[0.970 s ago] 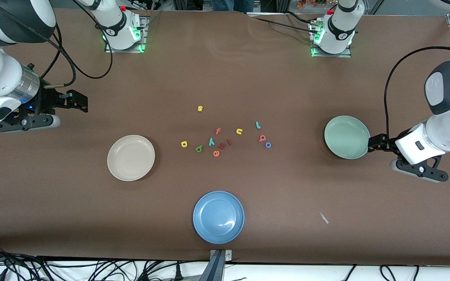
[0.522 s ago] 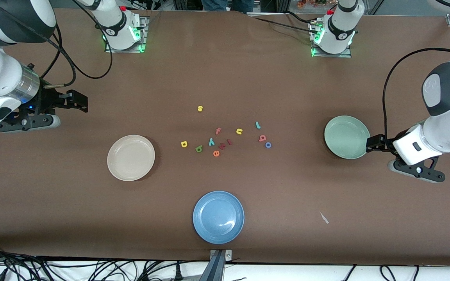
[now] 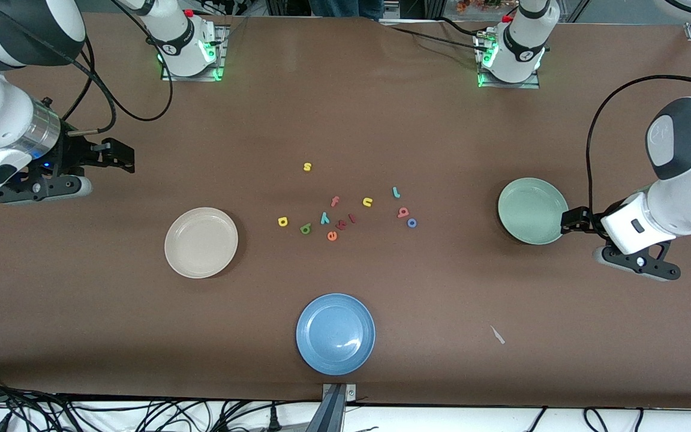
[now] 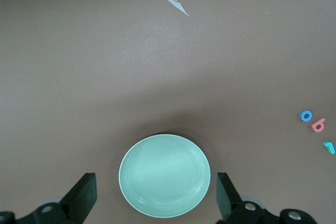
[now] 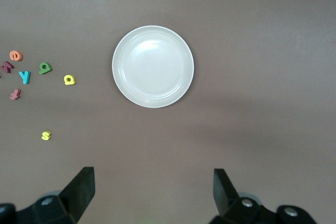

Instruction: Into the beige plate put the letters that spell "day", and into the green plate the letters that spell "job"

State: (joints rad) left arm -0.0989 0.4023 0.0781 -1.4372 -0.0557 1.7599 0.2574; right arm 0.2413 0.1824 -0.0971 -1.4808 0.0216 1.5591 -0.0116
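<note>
The yellow "d" (image 3: 282,221), green "a" (image 3: 305,228) and teal "y" (image 3: 324,218) lie mid-table in a row. The teal "j" (image 3: 396,192), pinkish "b" (image 3: 403,212) and blue "o" (image 3: 411,222) lie together toward the green plate (image 3: 532,210). The beige plate (image 3: 201,242) sits toward the right arm's end. Both plates hold nothing. My left gripper (image 3: 573,221) hangs open over the green plate's (image 4: 164,176) outer rim. My right gripper (image 3: 114,155) hangs open over bare table, with the beige plate (image 5: 153,66) ahead of it.
A blue plate (image 3: 335,333) sits near the table's front edge. Other letters lie among the task's: a yellow "s" (image 3: 307,167), yellow "u" (image 3: 367,201), pink "f" (image 3: 335,201), orange "e" (image 3: 332,236) and two red pieces (image 3: 341,225). A white scrap (image 3: 497,335) lies beside the blue plate.
My left arm has drifted a little toward the green plate. The right arm and every letter have stayed where they were.
</note>
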